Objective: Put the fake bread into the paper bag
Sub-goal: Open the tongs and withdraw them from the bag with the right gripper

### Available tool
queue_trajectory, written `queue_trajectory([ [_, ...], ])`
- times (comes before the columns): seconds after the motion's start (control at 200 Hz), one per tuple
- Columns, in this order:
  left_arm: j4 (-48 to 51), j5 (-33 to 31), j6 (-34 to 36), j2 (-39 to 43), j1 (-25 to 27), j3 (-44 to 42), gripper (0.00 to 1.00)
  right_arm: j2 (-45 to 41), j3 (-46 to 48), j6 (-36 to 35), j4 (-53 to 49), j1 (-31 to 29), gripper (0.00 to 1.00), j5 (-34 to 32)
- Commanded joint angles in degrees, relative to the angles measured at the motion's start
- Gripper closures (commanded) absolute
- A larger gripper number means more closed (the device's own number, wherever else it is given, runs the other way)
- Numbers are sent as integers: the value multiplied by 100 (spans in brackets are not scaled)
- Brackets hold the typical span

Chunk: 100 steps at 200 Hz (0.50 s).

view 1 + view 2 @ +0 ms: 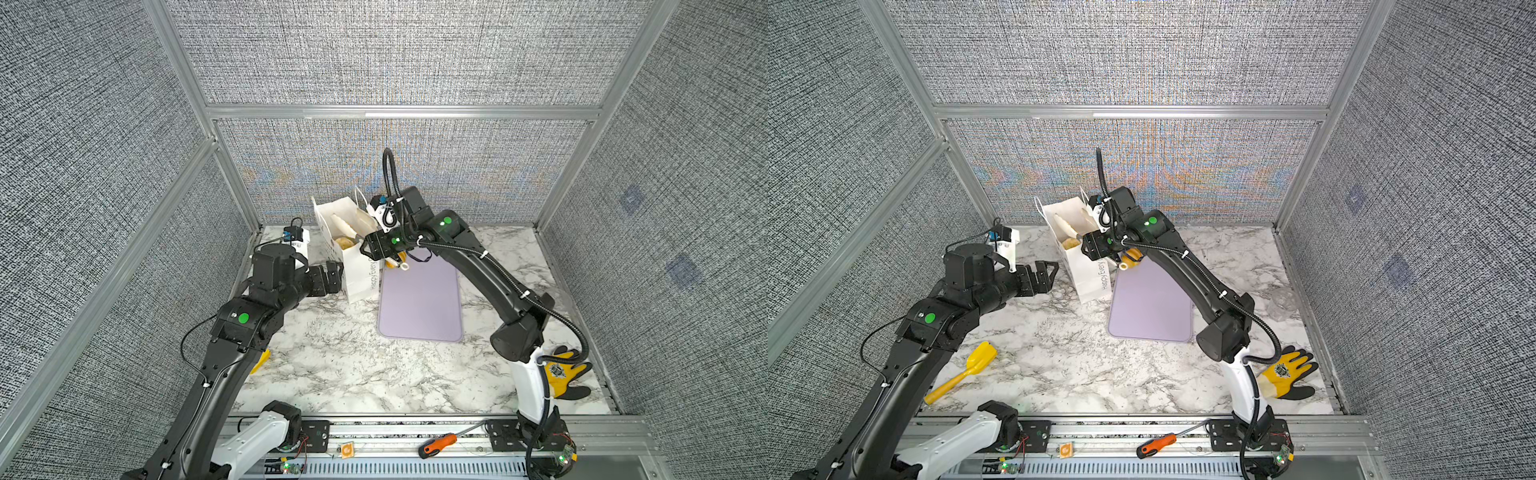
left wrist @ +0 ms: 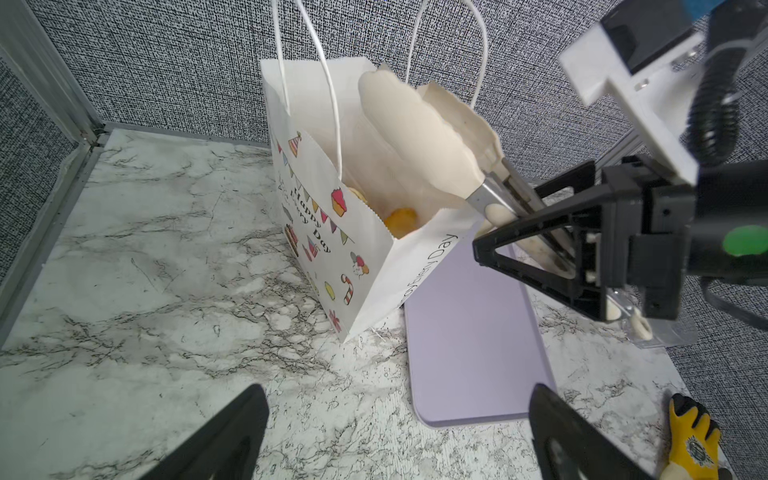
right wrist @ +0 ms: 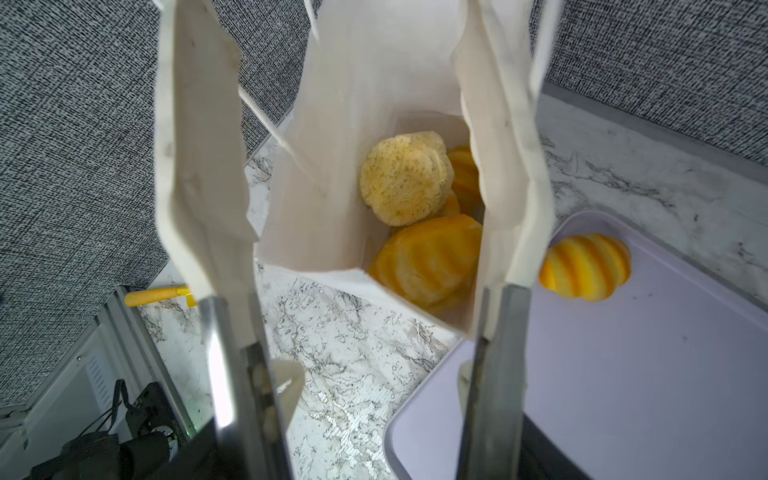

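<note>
1. A white paper bag [image 2: 365,257] stands open on the marble table [image 1: 332,374], near the back wall. Its side touches or just misses the far corner of the purple tray [image 1: 419,303].
2. Some bread [image 3: 432,262] lies at the bottom of the bag. The right wrist view shows a golden piece, a pale bumpy piece and a bit of a third one.
3. One striped piece [image 3: 584,266] lies on the tray, near its far edge and just beside the bag. Both top views show it under the right arm.
4. The right gripper [image 2: 505,222] is clamped on the metal handles of the tongs [image 2: 415,124].
5. The tongs reach over the top of the bag. Their two white ends stand apart, and nothing is between them.
6. The left gripper [image 1: 1050,276] is spread wide and holds nothing. It is held high, close to the side of the bag that faces away from the tray.
7. A yellow and black glove [image 1: 1287,372] lies on the table by the foot of the right arm.
8. A yellow scoop [image 1: 967,370] lies on the table by the left arm.
9. An orange screwdriver [image 1: 1158,444] lies on the metal rail at the front.
</note>
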<state>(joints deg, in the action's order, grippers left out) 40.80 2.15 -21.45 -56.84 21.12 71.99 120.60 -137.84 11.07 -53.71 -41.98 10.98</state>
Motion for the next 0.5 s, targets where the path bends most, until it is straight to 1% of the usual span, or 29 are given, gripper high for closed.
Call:
queue_trajectory([
  [0.0, -82, 126, -18, -20, -12, 26, 1, -297, 171, -191, 141, -12, 27, -81],
  [0.145, -148, 255, -62, 19, -13, 2, 2, -865, 718, -410, 183, -12, 27, -249],
  [0.305, -238, 321, -207, 133, 1, -104, 3, -1400, 1337, -570, 190, 30, 27, -618],
  [0.495, -378, 286, -392, 320, 103, -301, 6, -1955, 2211, -566, 281, 285, 27, -994],
])
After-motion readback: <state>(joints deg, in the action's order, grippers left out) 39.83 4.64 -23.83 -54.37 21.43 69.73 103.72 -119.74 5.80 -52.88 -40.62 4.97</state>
